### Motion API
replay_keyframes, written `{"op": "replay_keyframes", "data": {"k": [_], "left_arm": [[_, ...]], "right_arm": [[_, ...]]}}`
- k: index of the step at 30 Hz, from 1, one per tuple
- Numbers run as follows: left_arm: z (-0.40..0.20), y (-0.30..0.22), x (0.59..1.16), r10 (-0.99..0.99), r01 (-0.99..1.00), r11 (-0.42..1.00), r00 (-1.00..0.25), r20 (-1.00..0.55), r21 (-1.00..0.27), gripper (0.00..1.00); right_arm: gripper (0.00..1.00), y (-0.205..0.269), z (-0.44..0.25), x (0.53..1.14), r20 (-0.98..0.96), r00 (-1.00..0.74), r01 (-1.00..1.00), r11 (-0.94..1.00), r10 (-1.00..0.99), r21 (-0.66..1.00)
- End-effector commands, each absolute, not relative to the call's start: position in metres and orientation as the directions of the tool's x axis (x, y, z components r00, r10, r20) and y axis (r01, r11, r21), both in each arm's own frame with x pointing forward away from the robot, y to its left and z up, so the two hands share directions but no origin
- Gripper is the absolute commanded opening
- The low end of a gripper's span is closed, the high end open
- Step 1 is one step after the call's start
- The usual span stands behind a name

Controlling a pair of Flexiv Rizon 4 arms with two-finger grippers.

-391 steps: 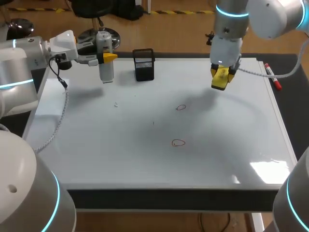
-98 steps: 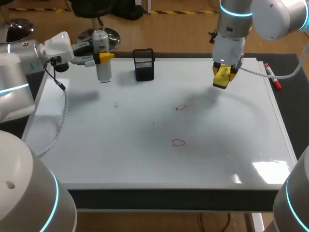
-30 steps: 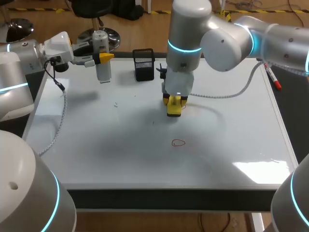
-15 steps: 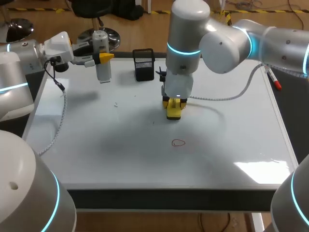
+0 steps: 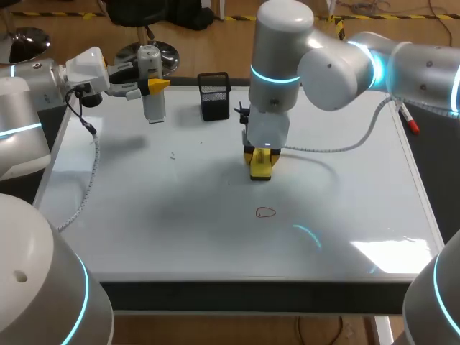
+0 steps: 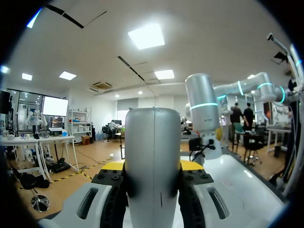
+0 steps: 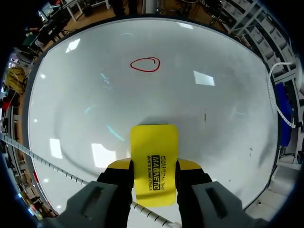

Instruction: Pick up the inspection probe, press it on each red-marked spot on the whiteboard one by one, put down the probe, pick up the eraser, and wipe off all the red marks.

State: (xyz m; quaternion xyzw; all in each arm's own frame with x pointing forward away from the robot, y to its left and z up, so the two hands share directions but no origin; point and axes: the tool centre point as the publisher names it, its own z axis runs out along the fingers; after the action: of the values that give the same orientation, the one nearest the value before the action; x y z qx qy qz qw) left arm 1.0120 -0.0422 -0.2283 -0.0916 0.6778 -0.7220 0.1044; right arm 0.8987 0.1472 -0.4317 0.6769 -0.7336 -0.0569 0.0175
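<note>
My left gripper is at the whiteboard's far left corner, shut on the grey-white probe, which stands upright between its fingers. My right gripper is over the middle of the whiteboard, shut on the yellow eraser. In the right wrist view the eraser sits between the yellow tips, its face down against the board. One red oval mark shows nearer the front edge, ahead of the eraser. No other red mark shows.
A black mesh pen holder stands at the board's far edge, between the two grippers. A red marker lies along the right rim. My right arm's cable loops over the board.
My right gripper has carried the eraser to the middle of the board and lowered it onto the board. The left arm and probe have kept still.
</note>
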Motion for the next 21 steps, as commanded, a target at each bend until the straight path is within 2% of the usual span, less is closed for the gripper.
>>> {"op": "replay_keyframes", "data": {"k": [1, 21], "left_arm": [[-0.228, -0.043, 1.012, -0.276, 0.028, -0.06, -0.961, -0.01, -0.998, 0.0], [-0.228, -0.043, 1.012, -0.276, 0.028, -0.06, -0.961, -0.01, -0.998, 0.0]], "right_arm": [[0.0, 0.139, -0.436, 0.898, -0.049, -0.081, -0.991, 0.076, -0.995, 0.109], [0.0, 0.109, -0.438, 0.893, -0.03, -0.105, -0.988, 0.101, -0.994, 0.121]]}}
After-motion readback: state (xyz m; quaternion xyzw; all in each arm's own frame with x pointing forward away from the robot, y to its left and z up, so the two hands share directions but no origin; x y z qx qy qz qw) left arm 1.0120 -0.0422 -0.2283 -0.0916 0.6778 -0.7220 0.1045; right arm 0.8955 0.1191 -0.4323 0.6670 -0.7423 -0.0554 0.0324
